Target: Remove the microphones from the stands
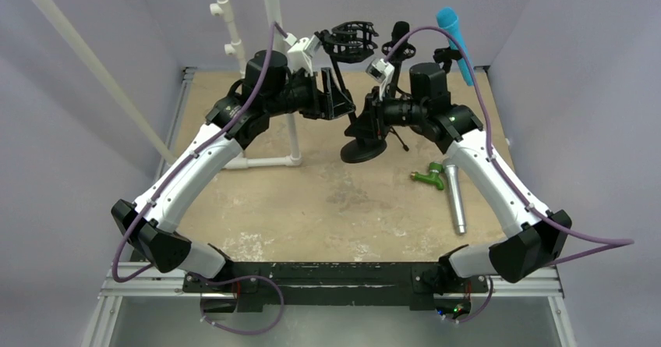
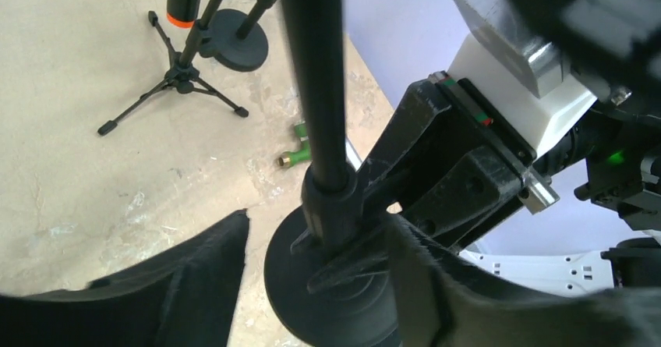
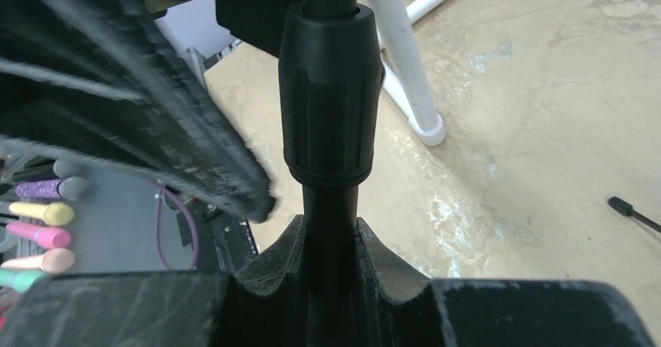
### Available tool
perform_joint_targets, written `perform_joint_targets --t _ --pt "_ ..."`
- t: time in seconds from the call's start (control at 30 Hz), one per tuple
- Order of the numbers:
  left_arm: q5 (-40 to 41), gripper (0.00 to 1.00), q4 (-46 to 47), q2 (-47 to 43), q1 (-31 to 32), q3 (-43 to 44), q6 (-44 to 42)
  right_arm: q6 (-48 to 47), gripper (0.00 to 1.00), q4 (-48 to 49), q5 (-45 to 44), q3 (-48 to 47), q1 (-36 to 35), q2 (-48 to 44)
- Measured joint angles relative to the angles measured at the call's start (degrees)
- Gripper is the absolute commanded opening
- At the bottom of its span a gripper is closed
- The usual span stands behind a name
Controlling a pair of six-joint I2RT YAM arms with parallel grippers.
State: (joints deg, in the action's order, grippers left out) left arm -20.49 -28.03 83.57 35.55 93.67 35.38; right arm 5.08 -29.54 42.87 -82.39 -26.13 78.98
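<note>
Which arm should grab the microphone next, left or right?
Left, probably. The right gripper is shut on the stand pole, steadying it. The left gripper is open around that pole, free to reach up.

The near half of the tabletop (image 1: pixel 327 214) lay open for either arm. Toward the far edge room tightened: the stand pole (image 2: pixel 323 90) rose from its round base (image 1: pixel 362 150), with the right gripper (image 3: pixel 331 242) clamped on it and the left gripper (image 2: pixel 319 222) spread around it. A white pipe frame (image 1: pixel 293 132) stood just left of it, a small tripod (image 2: pixel 178 74) behind. Near the right edge lay a silver microphone (image 1: pixel 456 199) and green fitting (image 1: pixel 428 177).
</note>
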Motion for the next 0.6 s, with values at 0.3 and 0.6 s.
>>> perform_joint_targets --t 0.3,0.6 --pt "-3.2 0.93 0.5 -4.0 -0.1 -1.9 -10.7 3.1 0.0 4.8 8.1 4.3 6.3 -5.0" --pt "-20.6 0.83 9.8 -6.3 -0.2 -1.9 -16.5 13.2 0.0 18.4 26.0 9.9 7.2 -9.4"
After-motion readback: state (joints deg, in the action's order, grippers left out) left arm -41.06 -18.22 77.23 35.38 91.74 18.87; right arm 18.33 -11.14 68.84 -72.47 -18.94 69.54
